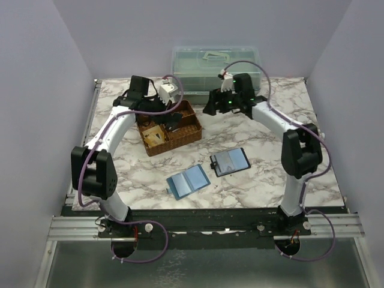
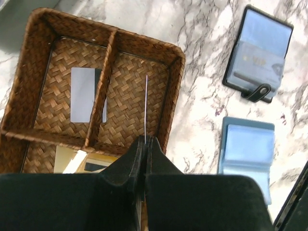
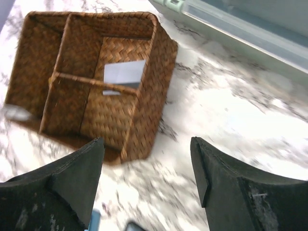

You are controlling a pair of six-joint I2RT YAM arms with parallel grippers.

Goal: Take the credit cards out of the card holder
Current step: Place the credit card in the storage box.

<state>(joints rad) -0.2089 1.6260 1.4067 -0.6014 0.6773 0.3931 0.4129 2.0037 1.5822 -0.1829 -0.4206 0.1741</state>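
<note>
Just below the left pincer (image 2: 145,142), which is clamped on a thin pale card (image 2: 146,106) held edge-on, sits a brown woven divided basket (image 2: 175,86) with one grey card (image 2: 83,94) already in it. Well off to its right the small black card holder (image 2: 260,53) lies open, and I'd judge one card remains inside. The right pincer (image 3: 147,144) gapes empty. Only the left wrist view clearly shows the held card.
</note>
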